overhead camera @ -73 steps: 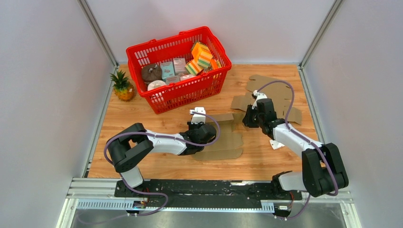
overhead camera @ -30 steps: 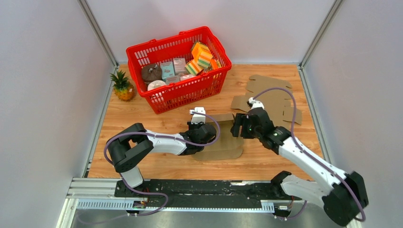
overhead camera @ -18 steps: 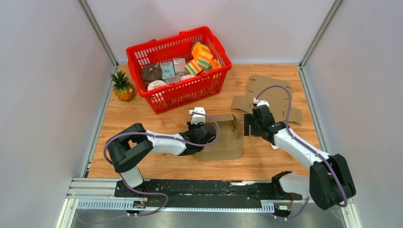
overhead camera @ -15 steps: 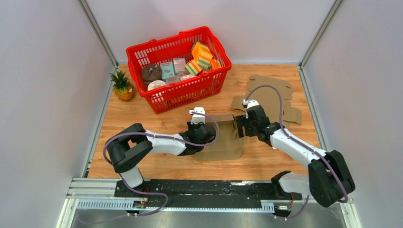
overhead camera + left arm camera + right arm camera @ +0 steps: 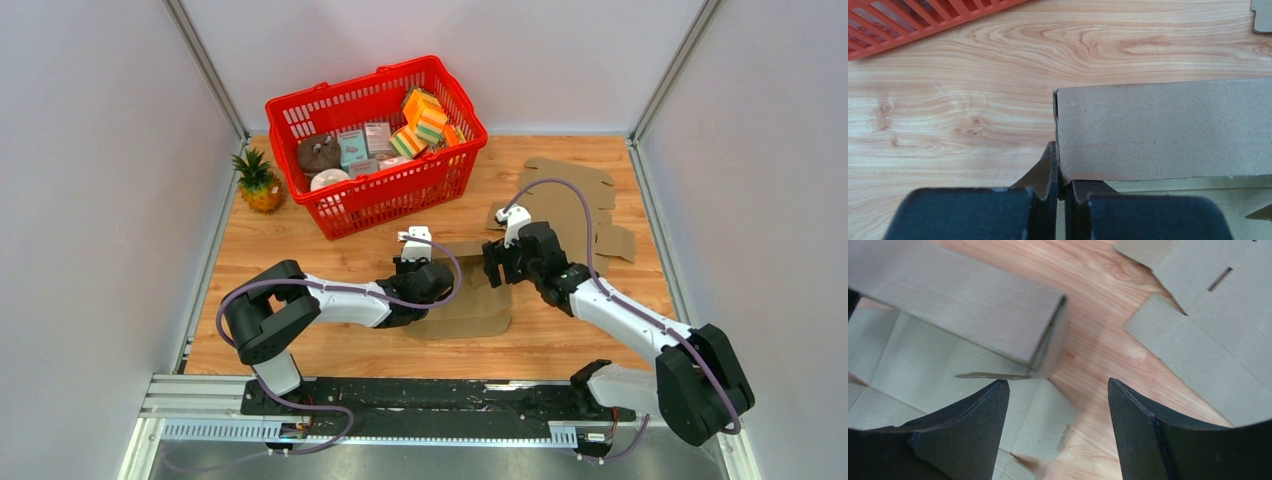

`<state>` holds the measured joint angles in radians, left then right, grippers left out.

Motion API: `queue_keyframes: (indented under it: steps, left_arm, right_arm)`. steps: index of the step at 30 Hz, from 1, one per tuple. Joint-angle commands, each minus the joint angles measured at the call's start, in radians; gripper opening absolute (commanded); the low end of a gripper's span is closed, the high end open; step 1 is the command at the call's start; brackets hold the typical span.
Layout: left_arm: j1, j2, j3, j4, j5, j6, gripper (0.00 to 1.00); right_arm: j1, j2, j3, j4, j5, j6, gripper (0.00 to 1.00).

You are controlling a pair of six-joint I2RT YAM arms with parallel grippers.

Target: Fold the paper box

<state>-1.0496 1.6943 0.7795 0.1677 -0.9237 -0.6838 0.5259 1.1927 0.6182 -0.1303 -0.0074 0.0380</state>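
Observation:
The paper box [image 5: 468,300] is a brown cardboard blank lying on the table's middle, its far side panel [image 5: 1168,130] folded upright. My left gripper [image 5: 418,262] is shut on the left end of that raised panel, the cardboard edge pinched between its fingertips [image 5: 1050,167]. My right gripper [image 5: 493,262] hovers open just past the panel's right end [image 5: 1048,340], nothing between its fingers [image 5: 973,415]. Below it the box's flat floor and end flap [image 5: 1048,425] lie on the wood.
A red basket [image 5: 455,150] with sponges, small boxes and other items stands at the back centre. A small pineapple [image 5: 258,182] sits to its left. Spare flat cardboard blanks [image 5: 585,205] lie at the back right, close behind my right arm.
My right gripper drew back to the right, then came left again to the raised panel's right end. The left gripper kept its pinch and has not moved.

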Motion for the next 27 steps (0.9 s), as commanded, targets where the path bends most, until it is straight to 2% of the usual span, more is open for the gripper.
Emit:
queue_keyframes:
  steps: [1, 4, 11, 12, 16, 19, 27]
  left_arm:
    - [-0.006, -0.016, 0.006, -0.037, 0.033, -0.016, 0.0]
    - [-0.006, -0.021, 0.001, -0.04, 0.031, -0.017, 0.0]
    - [-0.007, -0.024, -0.002, -0.045, 0.023, -0.025, 0.0]
    - [-0.007, -0.025, -0.002, -0.045, 0.022, -0.026, 0.0]
    - [-0.006, -0.027, 0.0, -0.048, 0.02, -0.026, 0.0]
    - [-0.007, -0.028, -0.002, -0.048, 0.019, -0.026, 0.0]
    - [-0.009, -0.031, -0.005, -0.043, 0.02, -0.033, 0.0]
  right_arm:
    - [0.036, -0.012, -0.002, 0.075, -0.028, -0.003, 0.75]
    - [0.042, 0.005, -0.018, 0.121, 0.006, 0.04, 0.76]
    - [0.101, 0.109, -0.06, 0.329, 0.228, 0.097, 0.72]
    - [0.109, 0.117, -0.073, 0.359, 0.271, 0.102, 0.7]
    - [0.14, 0.139, -0.126, 0.524, 0.348, 0.121, 0.5]
    - [0.148, 0.151, -0.149, 0.573, 0.409, 0.169, 0.41]
    - [0.18, 0.237, -0.167, 0.693, 0.503, 0.223, 0.41]
